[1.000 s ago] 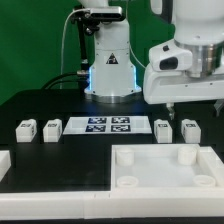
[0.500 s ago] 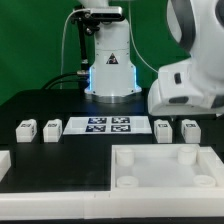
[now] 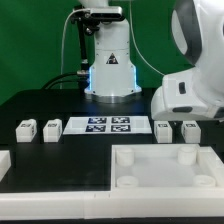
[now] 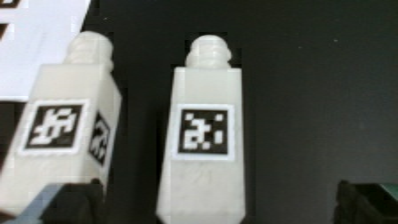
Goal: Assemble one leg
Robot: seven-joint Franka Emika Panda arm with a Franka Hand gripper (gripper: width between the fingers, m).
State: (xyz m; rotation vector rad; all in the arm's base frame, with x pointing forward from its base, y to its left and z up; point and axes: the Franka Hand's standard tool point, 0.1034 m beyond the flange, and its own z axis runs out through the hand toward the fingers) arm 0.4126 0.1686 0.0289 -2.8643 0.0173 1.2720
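Note:
Four small white legs with marker tags lie on the black table in the exterior view: two on the exterior view's left (image 3: 26, 128) (image 3: 51, 129) and two on its right (image 3: 163, 128) (image 3: 189, 130). The arm's white hand (image 3: 193, 95) hangs low just above the right pair, and its fingers do not show there. In the wrist view my gripper (image 4: 217, 205) is open, with its dark fingertips (image 4: 71, 205) either side of one leg (image 4: 210, 130). That leg lies flat, tag up. A second leg (image 4: 68, 120) lies beside it.
The marker board (image 3: 105, 126) lies between the two pairs of legs. A large white tray-like part with round sockets (image 3: 150, 150) sits at the front right. Another white part (image 3: 5, 165) is at the front left. The robot base (image 3: 108, 60) stands behind.
The arm has moved down and toward the exterior view's right. It now sits low over the two right-hand legs. No part has moved.

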